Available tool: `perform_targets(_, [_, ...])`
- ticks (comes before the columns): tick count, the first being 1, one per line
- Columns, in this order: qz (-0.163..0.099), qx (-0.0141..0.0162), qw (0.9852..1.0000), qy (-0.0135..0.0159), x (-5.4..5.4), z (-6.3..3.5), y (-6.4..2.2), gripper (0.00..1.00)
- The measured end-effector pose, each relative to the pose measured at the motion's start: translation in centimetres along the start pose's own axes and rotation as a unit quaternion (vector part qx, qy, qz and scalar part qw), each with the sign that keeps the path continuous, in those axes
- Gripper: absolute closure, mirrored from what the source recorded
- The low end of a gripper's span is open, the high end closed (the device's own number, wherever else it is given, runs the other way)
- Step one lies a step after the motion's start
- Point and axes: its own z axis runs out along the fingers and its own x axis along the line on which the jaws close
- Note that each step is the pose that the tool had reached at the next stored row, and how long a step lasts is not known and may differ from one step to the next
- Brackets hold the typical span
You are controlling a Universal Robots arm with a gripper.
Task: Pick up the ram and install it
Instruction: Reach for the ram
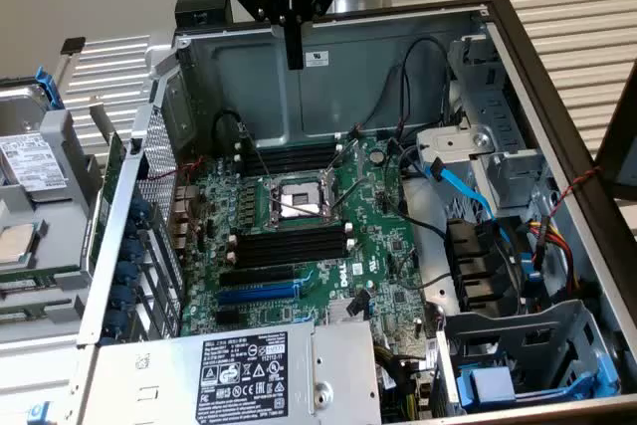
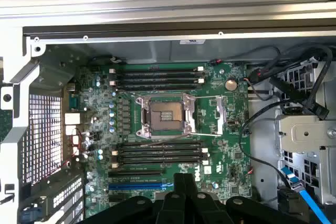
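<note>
The end effector (image 1: pixel 294 59) – jaws closed – hangs above the open computer case (image 1: pixel 398 82), well above its green motherboard (image 1: pixel 383 236).

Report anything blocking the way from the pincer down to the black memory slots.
Nothing visible does. The shut pincer hangs above the open case; the memory slots lie bare, with cables off toward the exterior view's right.

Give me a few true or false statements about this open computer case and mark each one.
1. No cooler sits on the CPU socket. True.
2. Sticks fill the black memory slots. False: they are empty.
3. The gripper stands wide open. False: it is shut on nothing, hanging above the open case.
4. The motherboard carries a blue expansion slot. True.
5. The blue cable runs at the exterior view's left. False: it is at the right.
</note>
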Motion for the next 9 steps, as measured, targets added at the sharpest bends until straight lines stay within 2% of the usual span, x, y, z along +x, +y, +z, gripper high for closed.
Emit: perform_targets(9, [0.000, 0.0000, 1.0000, 0.0001, 0.00, 0.00, 0.00, 0.89])
